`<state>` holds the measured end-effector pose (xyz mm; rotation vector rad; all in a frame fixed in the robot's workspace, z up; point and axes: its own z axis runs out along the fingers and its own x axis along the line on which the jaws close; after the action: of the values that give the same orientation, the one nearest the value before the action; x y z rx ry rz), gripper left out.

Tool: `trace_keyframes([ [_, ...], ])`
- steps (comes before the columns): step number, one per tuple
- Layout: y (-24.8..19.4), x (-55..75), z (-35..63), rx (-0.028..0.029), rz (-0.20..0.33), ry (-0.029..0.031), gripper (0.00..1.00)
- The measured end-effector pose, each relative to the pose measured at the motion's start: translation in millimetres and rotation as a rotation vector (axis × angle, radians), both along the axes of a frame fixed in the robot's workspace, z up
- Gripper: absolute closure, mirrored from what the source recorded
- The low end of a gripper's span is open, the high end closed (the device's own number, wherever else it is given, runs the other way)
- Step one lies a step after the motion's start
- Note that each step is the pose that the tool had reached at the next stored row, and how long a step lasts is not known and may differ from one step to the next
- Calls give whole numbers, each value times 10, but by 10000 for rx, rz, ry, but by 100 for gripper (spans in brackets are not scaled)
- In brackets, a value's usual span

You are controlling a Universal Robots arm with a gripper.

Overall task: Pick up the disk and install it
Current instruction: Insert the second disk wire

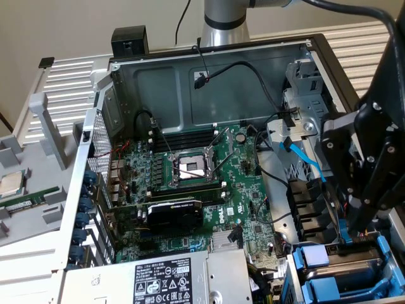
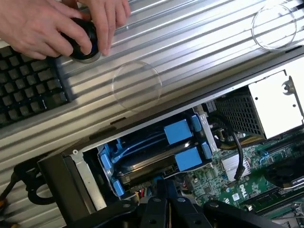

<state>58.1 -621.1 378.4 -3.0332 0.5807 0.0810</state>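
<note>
Black gripper fingers are sitting nearest the lens, drawn together into a narrow pinch and gripping nothing that can be made out. Directly below their tips the disk is lying in its bright blue carrier frame, already seated in the drive bay at the corner of the open computer case. Two blue tabs are showing on the frame's face just beyond the fingertips. In the exterior view the gripper is hanging over that same bay, tips just above the blue frame, possibly touching it.

Judging by its build, the disk is looking dense and rigid, metal-bodied, fairly heavy for its size and sensitive to knocks; the plastic frame is flexing more easily. The frame's side rails or tabs are seeming the safer hold, not the labelled face.

Beyond the gripper, outside the case, a person's hands are handling a small round dark object beside a keyboard. The motherboard is lying to the gripper's side, inside the case.
</note>
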Motion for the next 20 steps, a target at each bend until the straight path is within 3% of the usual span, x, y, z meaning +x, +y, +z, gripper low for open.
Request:
trace_keyframes([
  [7, 0, 0, 0, 1, 622, -9, 89],
  [17, 3, 1, 0, -1, 660, -8, 89],
  [20, 40, 2, -1, -7, 667, -16, 89],
])
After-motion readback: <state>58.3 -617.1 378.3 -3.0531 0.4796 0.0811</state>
